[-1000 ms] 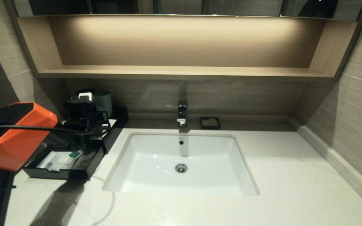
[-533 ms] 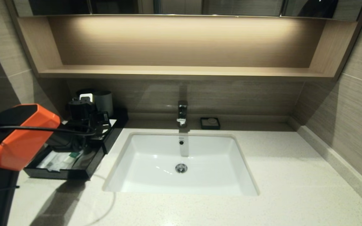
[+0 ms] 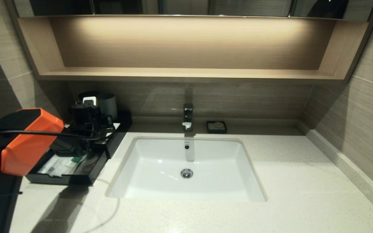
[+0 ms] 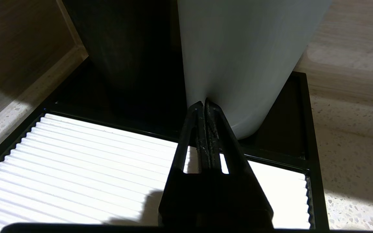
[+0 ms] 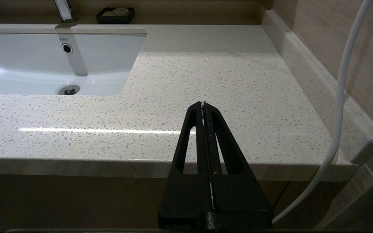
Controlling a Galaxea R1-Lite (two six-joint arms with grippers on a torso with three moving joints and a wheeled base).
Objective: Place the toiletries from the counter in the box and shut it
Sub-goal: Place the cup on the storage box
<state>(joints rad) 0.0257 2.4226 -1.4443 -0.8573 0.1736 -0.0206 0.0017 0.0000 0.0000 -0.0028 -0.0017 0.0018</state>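
Note:
The black box stands at the back left of the counter. Its front drawer is pulled out. In the drawer lie the toiletries: pale wrapped pieces, one with a green band. My left gripper hovers over the box's white ribbed top panel. It is shut with nothing between its fingers, and its tips point at a pale cup beside a dark cup. My right gripper is shut and empty, parked in front of the counter's front edge.
A white sink with a faucet is set into the middle of the counter. A small black soap dish sits behind it. A wooden shelf niche runs along the wall. A white cable hangs near the right wall.
My left arm's orange segment has shifted a little to the right and down. The gripper over the box has crept slightly towards the cups. The drawer and toiletries have not moved.

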